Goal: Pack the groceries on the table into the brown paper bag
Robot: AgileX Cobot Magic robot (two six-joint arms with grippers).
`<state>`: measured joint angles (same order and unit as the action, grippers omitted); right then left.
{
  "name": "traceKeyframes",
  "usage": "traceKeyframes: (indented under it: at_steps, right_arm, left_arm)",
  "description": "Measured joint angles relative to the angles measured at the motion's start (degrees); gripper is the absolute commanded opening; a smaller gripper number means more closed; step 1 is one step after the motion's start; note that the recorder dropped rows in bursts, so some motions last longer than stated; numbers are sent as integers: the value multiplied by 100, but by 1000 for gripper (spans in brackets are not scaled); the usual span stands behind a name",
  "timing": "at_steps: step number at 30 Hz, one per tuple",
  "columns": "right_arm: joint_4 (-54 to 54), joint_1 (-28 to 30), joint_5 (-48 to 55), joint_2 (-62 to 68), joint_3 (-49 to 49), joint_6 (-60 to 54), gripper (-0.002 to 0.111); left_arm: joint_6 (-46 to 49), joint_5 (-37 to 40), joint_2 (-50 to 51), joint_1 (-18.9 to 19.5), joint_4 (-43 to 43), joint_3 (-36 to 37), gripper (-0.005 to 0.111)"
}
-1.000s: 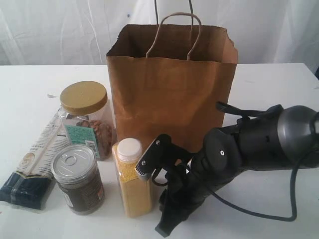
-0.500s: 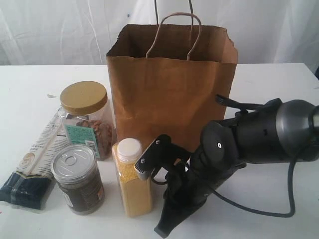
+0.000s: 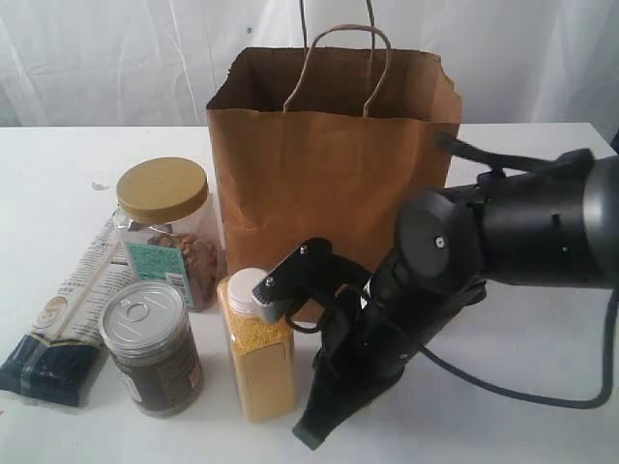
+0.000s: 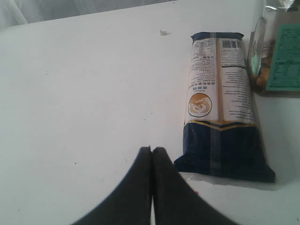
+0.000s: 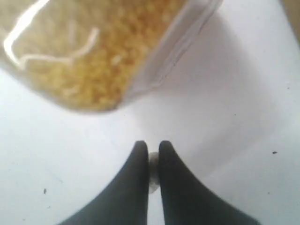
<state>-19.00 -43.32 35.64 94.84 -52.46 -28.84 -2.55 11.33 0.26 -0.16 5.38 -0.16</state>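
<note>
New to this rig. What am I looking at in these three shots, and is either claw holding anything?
It is a robot with two arms, each ending in a pincer gripper. The wide shot comes from a camera off the arms. The other two come from cameras on the wrists, looking past the fingers.

On the white table stand a brown paper bag, a tan-lidded clear jar, a silver-lidded dark jar and a white-capped yellow bottle. A long white-and-navy packet lies flat.

The left gripper is shut and empty beside the packet. The right gripper, close by the bottle, is all but shut, with nothing clearly held.
</note>
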Motion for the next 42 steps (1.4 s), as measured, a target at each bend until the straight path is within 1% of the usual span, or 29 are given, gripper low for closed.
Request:
traceKeyframes:
  at_steps: [5, 9, 11, 14, 16, 21, 25, 26, 27, 28, 29, 30, 31, 32, 34, 36, 38, 40, 41, 42]
  right_arm:
    - [-169, -67, -48, -734, 0, -144, 0]
    - [-426, -346, -187, -1557, 39, -994, 0]
    - [-593, -496, -257, -1972, 177, -1240, 0]
    - [-909, -646, -277, -2571, 593, -1264, 0]
    - [-1268, -658, -277, -2964, 1023, -1058, 0]
    - [-2644, -672, -225, -4028, 2293, -922, 0]
    - [-3240, -672, -468, -5006, 2778, -737, 0]
    - [-3341, -672, -650, -5300, 2790, -665, 0]
    - [-3424, -676, -1075, -5595, 2790, -540, 0]
    - [-3484, -686, -2040, -6083, 2747, -341, 0]
    - [-3511, -686, -2755, -6362, 2692, -236, 0]
    - [-3553, -686, -4467, -6639, 2603, -44, 0]
    - [-3594, -686, -5184, -6707, 2565, 42, 0]
    - [-3695, -686, -6848, -6743, 2463, 363, 0]
    - [-3785, -686, -8233, -6641, 2332, 900, 0]
    - [-3666, -686, -8389, -6351, 2170, 1002, 0]
    - [-3621, -686, -7807, -5787, 1892, 550, 0]
    - [-3836, -686, -7312, -4989, 1344, -484, 0]
    - [-4165, -674, -7215, -4483, 990, -1255, 0]
    - [-4576, -555, -7168, -4024, 584, -2268, 0]
  left_arm:
    - [0, 0, 0, 0, 0, 0, 0]
    - [0, 0, 0, 0, 0, 0, 0]
    - [0, 0, 0, 0, 0, 0, 0]
    - [0, 0, 0, 0, 0, 0, 0]
    - [0, 0, 0, 0, 0, 0, 0]
    - [0, 0, 0, 0, 0, 0, 0]
    - [0, 0, 0, 0, 0, 0, 0]
    - [0, 0, 0, 0, 0, 0, 0]
    - [0, 0, 0, 0, 0, 0, 0]
    - [0, 0, 0, 0, 0, 0, 0]
    - [0, 0, 0, 0, 0, 0, 0]
    - [0, 0, 0, 0, 0, 0, 0]
    - [0, 0, 0, 0, 0, 0, 0]
    - [0, 0, 0, 0, 0, 0, 0]
    - [0, 0, 0, 0, 0, 0, 0]
    - [0, 0, 0, 0, 0, 0, 0]
    - [0, 0, 0, 0, 0, 0, 0]
    - [0, 0, 0, 0, 0, 0, 0]
    - [0, 0, 0, 0, 0, 0, 0]
    - [0, 0, 0, 0, 0, 0, 0]
